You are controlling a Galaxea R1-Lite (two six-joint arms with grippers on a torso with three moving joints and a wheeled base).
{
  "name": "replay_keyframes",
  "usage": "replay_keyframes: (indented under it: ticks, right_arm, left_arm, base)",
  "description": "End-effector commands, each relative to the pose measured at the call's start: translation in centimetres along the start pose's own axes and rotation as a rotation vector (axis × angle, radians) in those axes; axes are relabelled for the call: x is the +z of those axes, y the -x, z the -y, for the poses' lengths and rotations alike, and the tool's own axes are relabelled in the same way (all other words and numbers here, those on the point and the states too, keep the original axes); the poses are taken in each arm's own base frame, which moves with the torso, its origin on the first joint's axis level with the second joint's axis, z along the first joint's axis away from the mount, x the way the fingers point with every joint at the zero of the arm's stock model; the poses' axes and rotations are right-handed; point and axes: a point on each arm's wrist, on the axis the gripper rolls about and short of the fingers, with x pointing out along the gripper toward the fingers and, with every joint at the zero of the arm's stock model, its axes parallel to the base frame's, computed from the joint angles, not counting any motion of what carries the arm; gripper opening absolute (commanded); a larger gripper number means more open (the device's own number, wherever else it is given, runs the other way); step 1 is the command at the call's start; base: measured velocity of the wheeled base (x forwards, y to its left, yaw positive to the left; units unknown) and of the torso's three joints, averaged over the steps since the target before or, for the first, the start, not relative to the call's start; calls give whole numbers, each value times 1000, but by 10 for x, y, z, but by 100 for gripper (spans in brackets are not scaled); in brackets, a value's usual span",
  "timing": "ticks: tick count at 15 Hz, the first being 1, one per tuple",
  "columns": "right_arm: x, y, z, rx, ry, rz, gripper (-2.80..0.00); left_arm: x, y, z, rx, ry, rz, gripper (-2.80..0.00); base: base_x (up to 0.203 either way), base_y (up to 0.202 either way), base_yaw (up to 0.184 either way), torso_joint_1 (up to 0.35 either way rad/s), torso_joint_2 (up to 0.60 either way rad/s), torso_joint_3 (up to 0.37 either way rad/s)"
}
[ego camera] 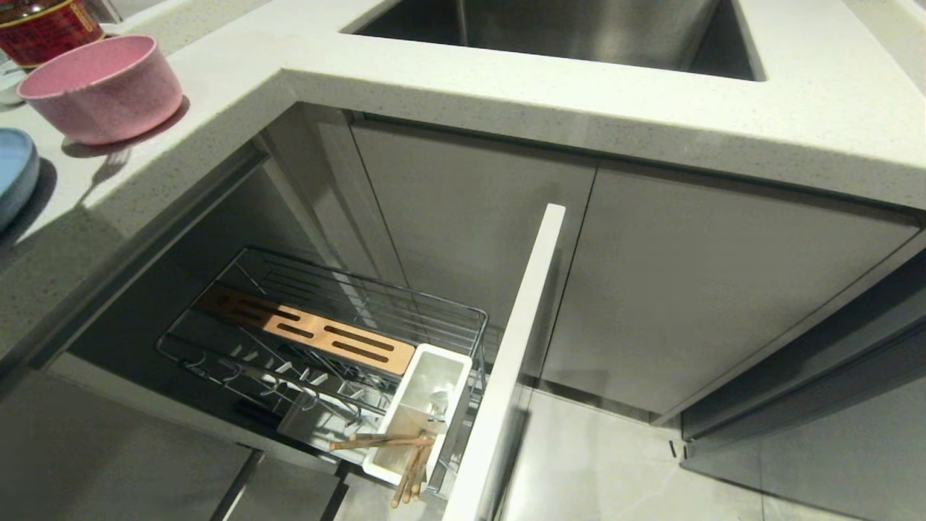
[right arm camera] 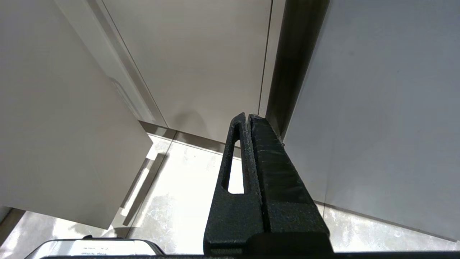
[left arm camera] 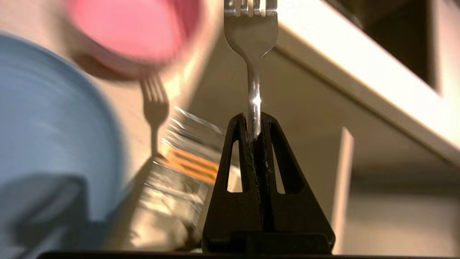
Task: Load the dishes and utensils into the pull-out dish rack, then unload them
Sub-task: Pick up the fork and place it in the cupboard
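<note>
your left pincer (left arm camera: 254,135) is clenched on the handle of the silver fork (left arm camera: 251,36), tines pointing away from the wrist, and it hangs in the air near the tabletop's edge (left arm camera: 359,82); neither arm shows in the head view, so you cannot place it more closely than that; the fork is lifted but not yet stowed; below and beyond it lies the pull-out dish rack (ego camera: 405,289), drawn out from under the tabletop (ego camera: 506,79); the wooden chopsticks (ego camera: 405,452) are already in its white utensil cup (ego camera: 423,405), one lying across the cup's near end, so that part of loading looks done; the cup seems the fork's likely place; the pink bowl (ego camera: 101,87) and the light-blue plate (ego camera: 14,174) both sit on the tabletop at your left, just beside each other, so the dishes are not loaded; the plate pegs (ego camera: 289,369) stand bare; the rest of the loading is ahead of you; your right pincer (right arm camera: 249,118) is pressed shut on nothing, parked low by the cabinet fronts (right arm camera: 197,64) above the floor.
</note>
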Motion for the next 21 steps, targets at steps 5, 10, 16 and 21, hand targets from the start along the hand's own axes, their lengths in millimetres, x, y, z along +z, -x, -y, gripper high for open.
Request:
replay_keyframes:
  ticks: [5,10,16,21]
  right_arm:
    - [-7,-1,0,0,0,-24,-280]
    - [-7,-1,0,0,0,-25,-280]
    - [-7,-1,0,0,0,-24,-280]
    - [-7,-1,0,0,0,-24,-280]
  left_arm:
    - [-37,-63,11,-117,1,-438,-280]
    - [-72,-117,28,-75,-31,-772,-280]
    - [-125,-169,53,60,-127,-1111,-280]
    - [-153,-207,58,126,-127,-1218,-280]
  base:
    - [0,0,0,0,0,0]
    - [0,0,0,0,0,0]
    - [0,0,0,0,0,0]
    - [0,0,0,0,0,0]
